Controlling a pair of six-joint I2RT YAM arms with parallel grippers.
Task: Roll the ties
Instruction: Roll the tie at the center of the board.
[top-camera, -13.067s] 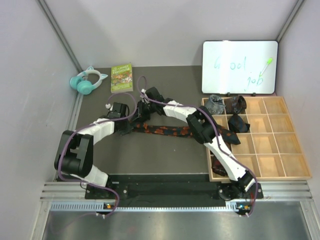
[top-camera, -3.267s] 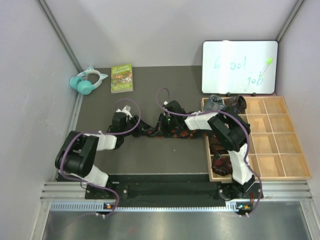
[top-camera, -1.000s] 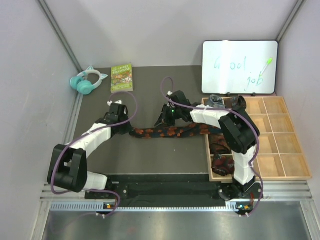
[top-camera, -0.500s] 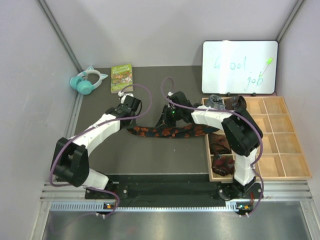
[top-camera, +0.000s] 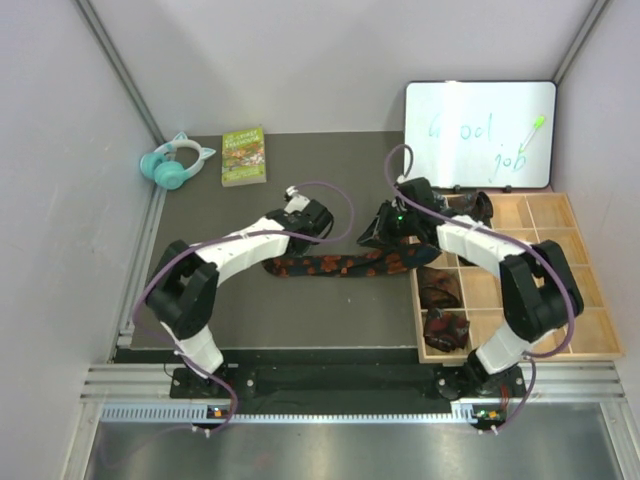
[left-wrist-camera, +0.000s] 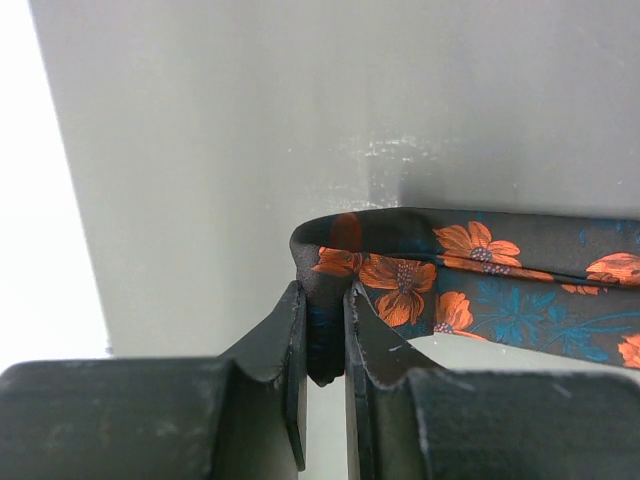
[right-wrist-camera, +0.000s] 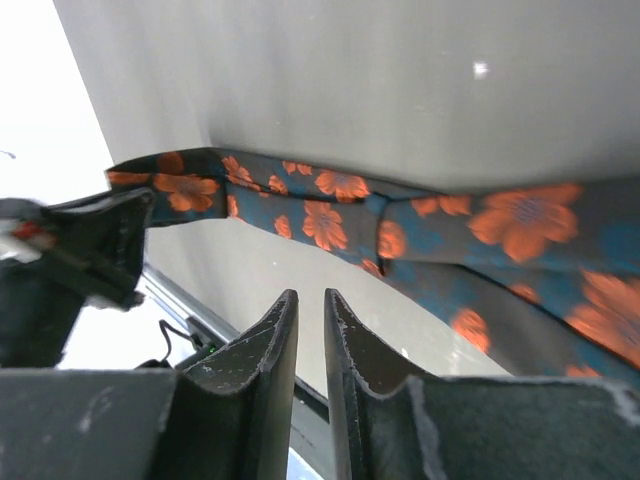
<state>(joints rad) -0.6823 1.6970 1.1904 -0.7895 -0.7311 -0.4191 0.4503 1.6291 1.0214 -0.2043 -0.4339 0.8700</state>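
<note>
- Starting nearest: dark ties (top-camera: 438, 288) bunched in the front-left cells of the wooden tray (top-camera: 540, 353), seemingly unrolled (hard to tell).
- Farther back, flowered tie (top-camera: 335, 265) stretched long over the table (top-camera: 300, 310), no roll begun; most work probably left.
- Left gripper (left-wrist-camera: 322, 300) clenched on its folded end; right gripper (right-wrist-camera: 310, 300) nearly closed on nothing, near the wider part.
- Farthest, finished rolls (top-camera: 474, 206) in the tray's back row.
- Seen only from the wrists: pinch and empty gap. Only from above: tray, rolls.

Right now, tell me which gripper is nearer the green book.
Left. The left gripper, pinching the floral tie's end, is just right of the book, a little toward the robot; the right gripper is farther right, beside the wooden tray.
</note>
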